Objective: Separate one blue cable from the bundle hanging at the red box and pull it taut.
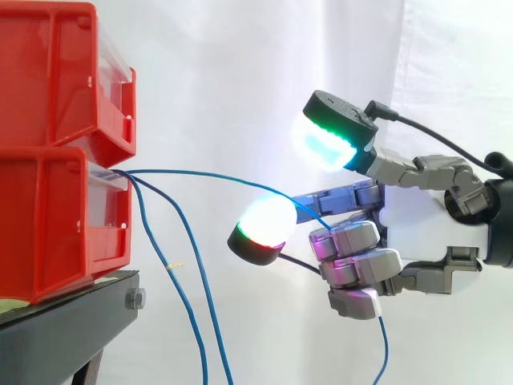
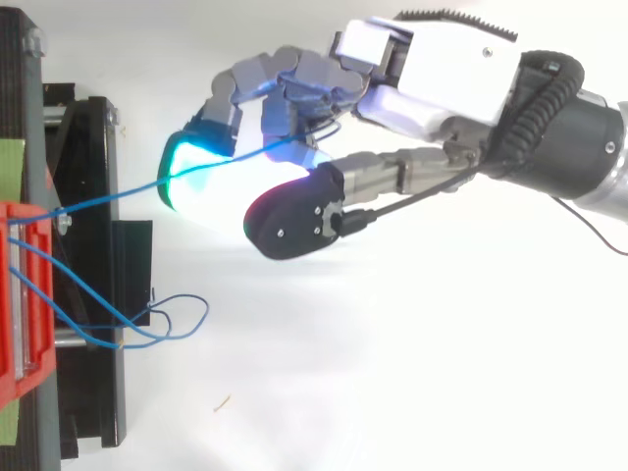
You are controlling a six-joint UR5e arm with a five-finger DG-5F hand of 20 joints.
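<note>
- The hand comes in from the right. Its lower fingers are curled tight round one blue cable, one finger points toward the bins, and another is raised above it.
- The pads are rounded domes set in black cups. The pointing finger's pad glows white and the raised pad glows cyan-green.
- The held cable is thin and smooth. It leaves the front of the lower bin and crosses open air in a shallow arc to the curled fingers, and its tail drops out beneath them. From above it looks nearly straight.
- Two loose cables, also blue, hang slack from the same bin front, well apart from the hand, and run off the lower edge.
- The upper red bin sits stacked on the lower red bin. Both are glossy moulded plastic with clear front panels.
- They rest on a matte black stand with a hex bolt at its corner.
- Behind hangs a white curtain in soft folds. In the top view, a plain white surface lies under the hand.
</note>
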